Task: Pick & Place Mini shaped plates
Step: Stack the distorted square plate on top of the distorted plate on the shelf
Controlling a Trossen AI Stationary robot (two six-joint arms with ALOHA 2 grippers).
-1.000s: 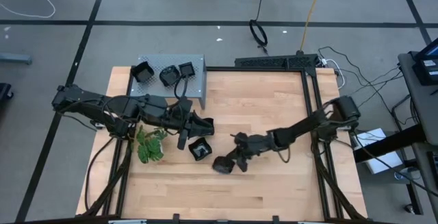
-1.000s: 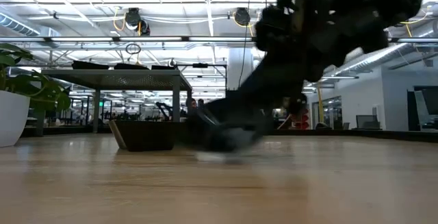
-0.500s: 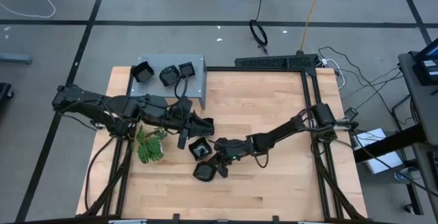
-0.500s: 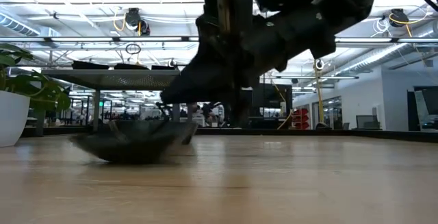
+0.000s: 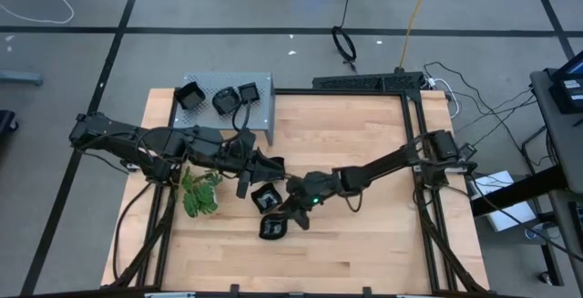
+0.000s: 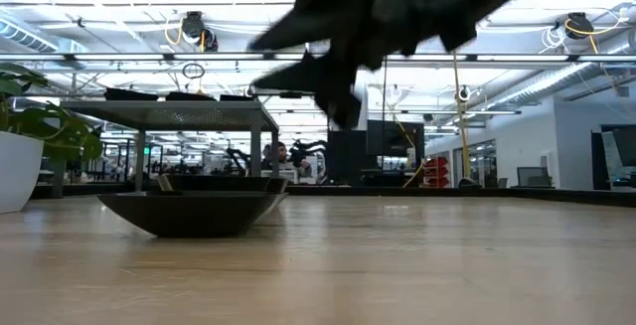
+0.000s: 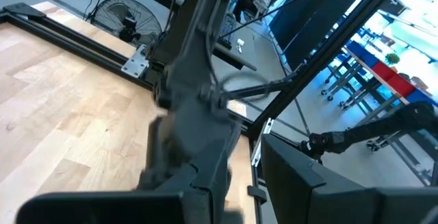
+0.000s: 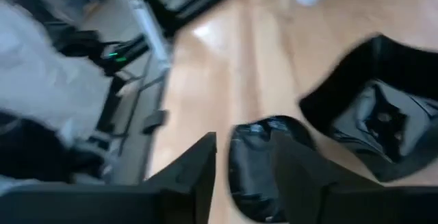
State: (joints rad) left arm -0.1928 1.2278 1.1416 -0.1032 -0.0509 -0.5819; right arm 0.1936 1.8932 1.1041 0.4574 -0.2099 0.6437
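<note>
From my station I see 6 small glossy black shallow dishes in the overhead view. 3 of them sit on the grey perforated metal shelf at the far left corner of the wooden tabletop: a square black dish, a rounded black dish beside it, and another small square black dish. I cannot make out anything inside any of them.

The other 3 rest on the tabletop itself, one partly hidden under the left claw. An angular black dish lies just beside the left claw, and a rounded black dish on the bare wood sits nearer the front edge, close to the first but apart from it. In the low view that front dish stands flat on the wood, with the dark arm raised clear above it.

The right claw hangs just beside and above the front dish; through its wrist camera I see its fingers spread apart with the dish showing between them, not gripped.

The left claw reaches over the tabletop near the green leafy plant. Its fingers are slightly apart.
</note>
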